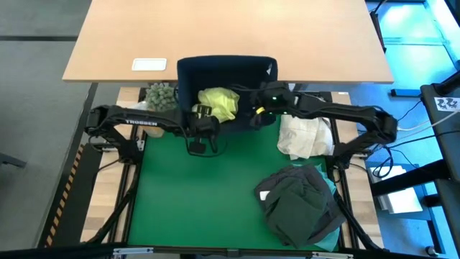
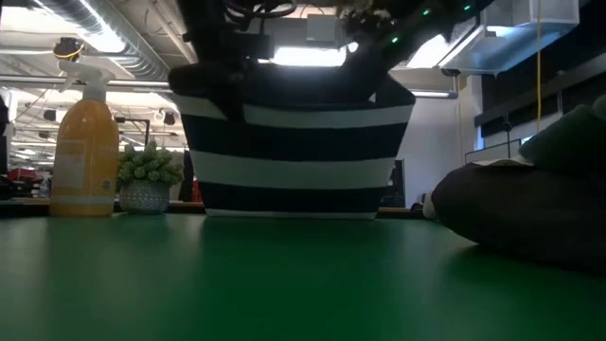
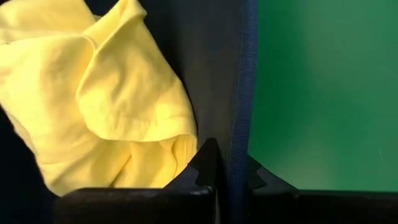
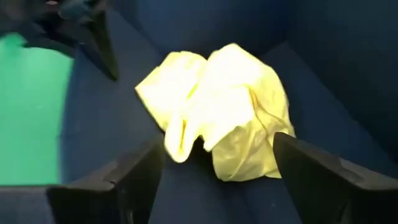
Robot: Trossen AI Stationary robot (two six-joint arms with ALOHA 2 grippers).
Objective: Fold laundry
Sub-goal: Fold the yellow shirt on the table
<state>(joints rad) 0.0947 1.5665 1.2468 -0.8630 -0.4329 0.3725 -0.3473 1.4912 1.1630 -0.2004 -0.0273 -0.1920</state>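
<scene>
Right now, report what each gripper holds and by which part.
The left gripper is shut on the navy bin's rim. The right gripper holds nothing; it is open inside the bin, above the yellow shirt.

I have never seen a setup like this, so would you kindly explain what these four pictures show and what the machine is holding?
It is a robot with two dark arms at a green table. One picture looks down from above, one looks level across the table, and two come from cameras on the wrists. At the table's far edge stands a navy fabric bin holding a yellow-green shirt. The left tool is shut on the bin's rim. The right tool is open inside the bin, just above the shirt, holding nothing. A cream cloth bundle and a pile of dark garments lie on the right.
</scene>
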